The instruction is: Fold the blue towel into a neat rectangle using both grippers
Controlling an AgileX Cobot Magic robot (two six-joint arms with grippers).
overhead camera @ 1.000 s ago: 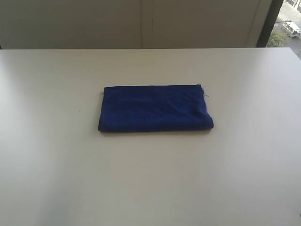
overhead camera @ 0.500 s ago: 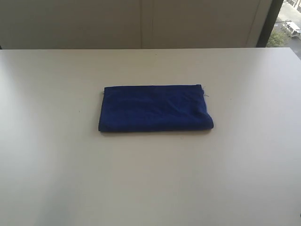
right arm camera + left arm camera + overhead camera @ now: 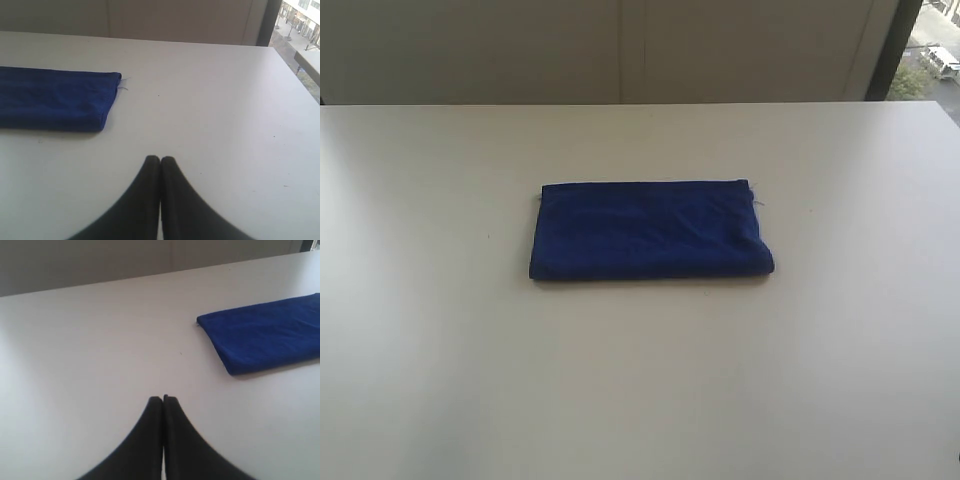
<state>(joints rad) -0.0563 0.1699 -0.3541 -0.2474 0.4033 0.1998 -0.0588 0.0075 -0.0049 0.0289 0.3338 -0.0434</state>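
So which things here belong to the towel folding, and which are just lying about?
Job: blue towel, already folded into a rectangle; left gripper and right gripper, both shut, off the towel.
Just there: white table; window beyond the table.

Holds the left glossy black curved-finger gripper [image 3: 163, 399] fully closed, tips pressed flat together, empty. Holds the right glossy black curved-finger gripper [image 3: 160, 159] likewise closed, tips touching, empty.

I count one blue towel [image 3: 650, 232] on one worktop [image 3: 640, 390]. Of my own hands there are two: my left hand [image 3: 163, 398] and my right hand [image 3: 160, 158].
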